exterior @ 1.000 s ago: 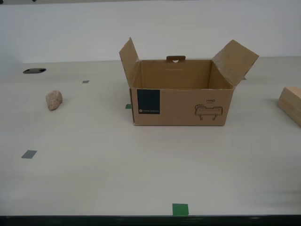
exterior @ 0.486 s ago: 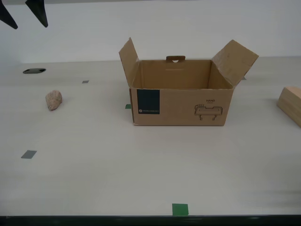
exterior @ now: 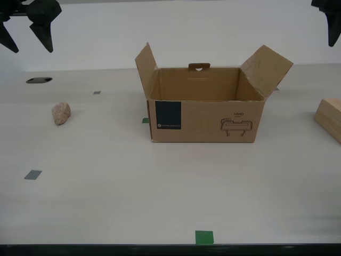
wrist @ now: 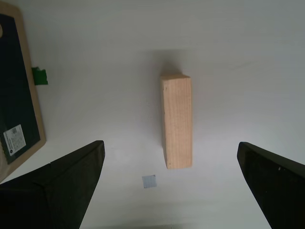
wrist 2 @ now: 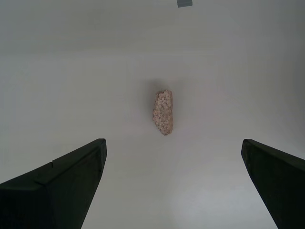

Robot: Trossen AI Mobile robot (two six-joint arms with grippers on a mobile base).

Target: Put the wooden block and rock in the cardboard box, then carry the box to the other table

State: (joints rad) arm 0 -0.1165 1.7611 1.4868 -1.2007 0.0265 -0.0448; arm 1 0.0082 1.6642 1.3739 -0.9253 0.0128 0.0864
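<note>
The cardboard box [exterior: 205, 114] stands open in the middle of the off-white table [exterior: 106, 202], flaps up; its inside looks empty. The rock [exterior: 61, 113] lies toward the exterior view's left. My second gripper [exterior: 31, 45] hangs open high above the rock [wrist 2: 163, 112], which shows between its fingers [wrist 2: 57, 181] from above. The wooden block [exterior: 329, 118] lies at the exterior view's right edge, cut off by the frame. My first gripper [exterior: 333, 26] is open high over the wooden block [wrist: 177, 121], with the box's side [wrist: 16, 95] nearby. The other table is out of view.
Green tape marks [exterior: 204, 237] [exterior: 145, 120] and grey tape squares [exterior: 32, 174] [exterior: 96, 92] dot the table. A dark oval hole [exterior: 39, 80] sits at the far side on the exterior view's left. The table's front edge runs along the bottom of the exterior view.
Both grippers have come down into the exterior view's top corners; a second ago only the left one showed. The box, rock and block have not moved.
</note>
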